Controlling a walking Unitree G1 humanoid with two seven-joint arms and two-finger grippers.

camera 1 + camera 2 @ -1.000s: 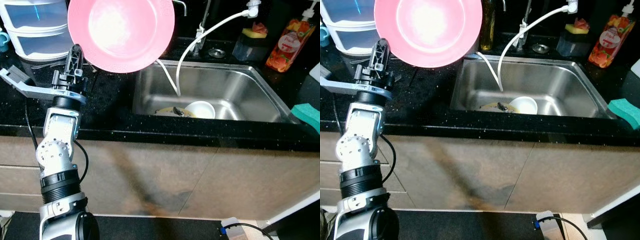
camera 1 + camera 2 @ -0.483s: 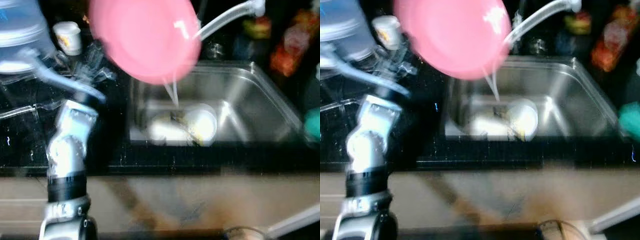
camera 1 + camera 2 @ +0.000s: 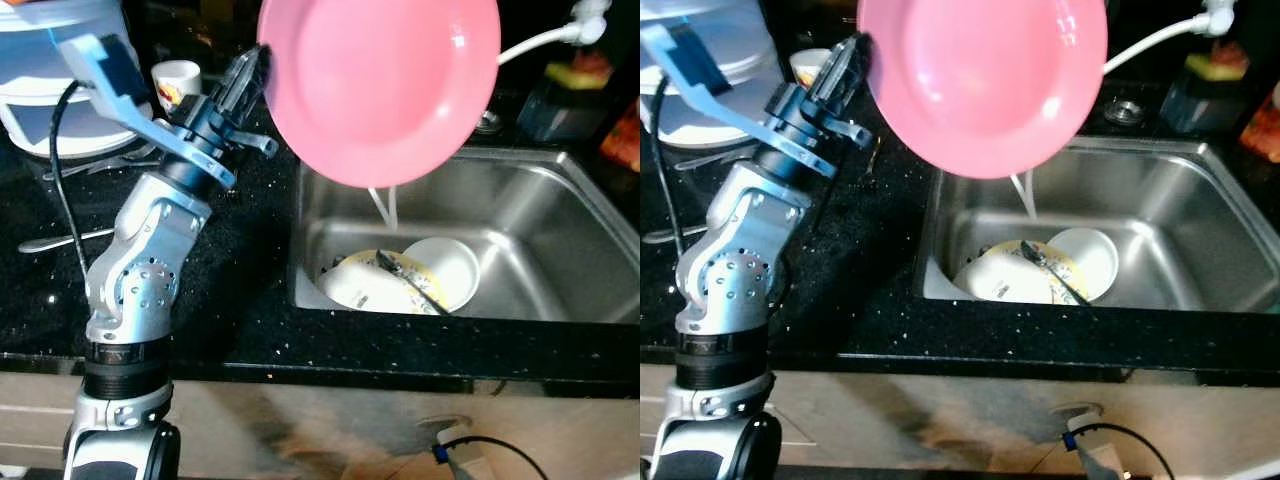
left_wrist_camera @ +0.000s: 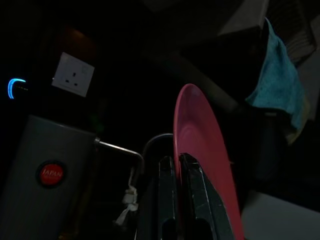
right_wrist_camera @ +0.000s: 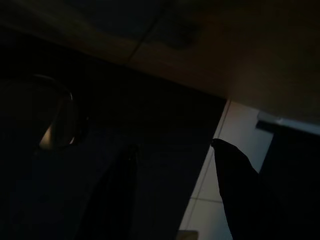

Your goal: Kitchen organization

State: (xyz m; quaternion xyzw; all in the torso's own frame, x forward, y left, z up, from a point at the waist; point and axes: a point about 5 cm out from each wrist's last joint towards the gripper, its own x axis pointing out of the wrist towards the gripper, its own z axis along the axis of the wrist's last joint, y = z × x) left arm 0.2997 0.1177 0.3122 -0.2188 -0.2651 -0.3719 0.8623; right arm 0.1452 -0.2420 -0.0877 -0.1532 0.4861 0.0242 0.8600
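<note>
1. The pink plate [image 3: 380,85] is up in the air above the sink [image 3: 560,200], held by its rim.
2. It looks stiff, light and smooth, so it may slip.
3. The left tool [image 4: 177,165] is clamped on the rim.
4. The right tool [image 5: 175,155] hangs with its fingers apart.
5. Dishes [image 3: 400,280] lie in the sink, by the black tabletop [image 3: 230,300].

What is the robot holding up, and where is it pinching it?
The left gripper holds a pink plate above the sink, pinching its rim between the two black fingers. The right gripper holds nothing.
</note>
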